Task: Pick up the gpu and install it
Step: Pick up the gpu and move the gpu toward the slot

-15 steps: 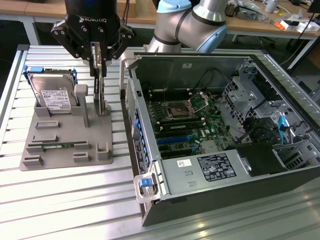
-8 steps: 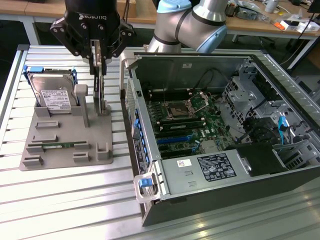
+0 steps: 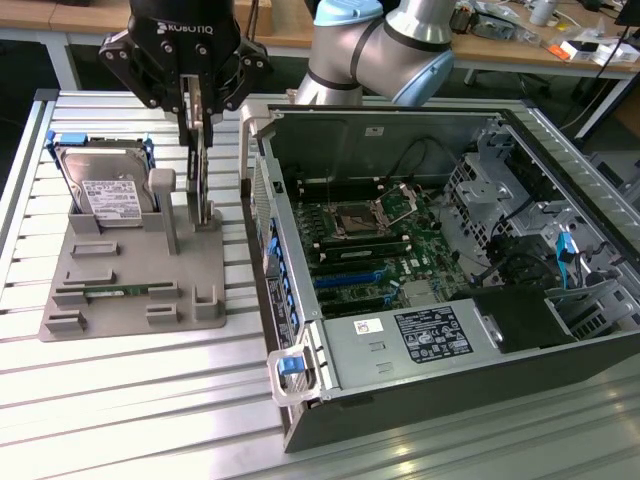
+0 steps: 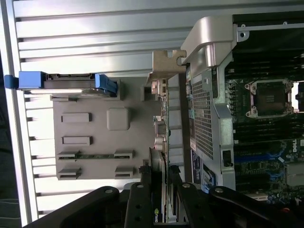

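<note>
Closest to the wrist camera, the black metal gripper (image 4: 160,173) is clamping the gpu (image 4: 163,128), a thin, dark rectangular card seen edge-on. One finger is pressing each flat face, so the jaws are standing only as far apart as the card is thick. A pale notched metal bracket (image 4: 166,66) is capping the card's far end.

In the exterior view the gripper (image 3: 198,125) is holding the gpu (image 3: 201,170) upright over a matte grey plastic holder (image 3: 130,270). This holder is lying on the ribbed aluminium bench (image 3: 130,400), near the bench edge at the exterior view's left. The holder's posts are hiding the card's lower edge, so whether it is sitting in its slot is unclear.

A silver hard drive with a white label and blue frame (image 3: 105,190) is leaning at the holder's back. A narrow green memory stick (image 3: 115,292) is lying in a front slot. Just beside the holder, an open dark steel computer case (image 3: 400,120) is exposing its green motherboard (image 3: 360,230).
</note>
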